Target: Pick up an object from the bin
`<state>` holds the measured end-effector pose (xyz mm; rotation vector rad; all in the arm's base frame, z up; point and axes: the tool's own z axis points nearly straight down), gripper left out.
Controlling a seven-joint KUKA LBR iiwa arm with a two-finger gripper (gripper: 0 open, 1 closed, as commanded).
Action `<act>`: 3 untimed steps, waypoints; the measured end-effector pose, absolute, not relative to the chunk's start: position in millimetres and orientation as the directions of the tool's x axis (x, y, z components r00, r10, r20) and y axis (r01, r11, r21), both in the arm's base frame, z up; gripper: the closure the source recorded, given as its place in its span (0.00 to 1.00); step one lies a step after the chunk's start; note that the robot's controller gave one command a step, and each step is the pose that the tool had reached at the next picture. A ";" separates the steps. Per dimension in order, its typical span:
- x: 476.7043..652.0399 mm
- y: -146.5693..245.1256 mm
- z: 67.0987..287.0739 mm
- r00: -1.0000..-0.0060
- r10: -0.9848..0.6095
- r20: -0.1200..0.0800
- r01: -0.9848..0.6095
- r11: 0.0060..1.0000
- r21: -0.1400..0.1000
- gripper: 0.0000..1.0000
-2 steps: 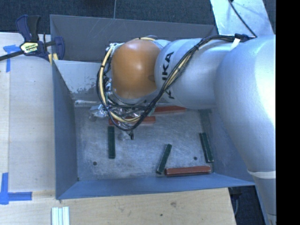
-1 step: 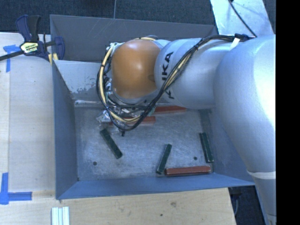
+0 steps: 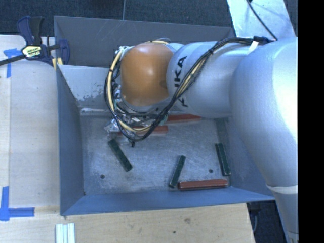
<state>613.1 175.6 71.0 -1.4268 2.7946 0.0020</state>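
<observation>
Grey bin [image 3: 70, 135], all positions relative to the orange wrist cover [image 3: 144, 75].

- Hand [image 3: 114, 127]: just below the cover's lower-left edge, low over the bin floor near the back wall. Only a bit of pale metal shows under the cable loops. Open or closed: can't tell, the cover and cables block it.
- Dark green bar [image 3: 120, 155]: below the cover, slightly left, flat on the floor and lying diagonally. Its upper end is just beside the hand; can't tell if they touch. This is the closest thing to the hand, and nothing is visibly held.
- Short red-brown piece [image 3: 160, 129]: directly below the cover, partly behind the cables.
- Long red-brown bar [image 3: 185, 118]: below-right of the cover, partly tucked under the arm [image 3: 217, 85].
- Second dark green bar [image 3: 176, 171]: well below the cover and to the right, tilted, near the front wall.
- Red-brown flat bar [image 3: 202, 184]: further below-right, lying along the front wall, with its left end just beside the second green bar's lower end.
- Dark bar [image 3: 222, 159]: furthest right, near the right wall, nearly upright in the view, just above the flat bar's right end.
</observation>
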 end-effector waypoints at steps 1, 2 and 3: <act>612.9 175.1 70.5 -0.587 -0.810 -0.002 -0.810 0.587 0.000 0.00; 620.5 167.3 70.2 -0.059 -0.998 -0.003 -0.998 0.059 -0.004 0.00; 620.5 167.9 70.8 -0.062 -0.998 -0.004 -0.998 0.062 -0.002 1.00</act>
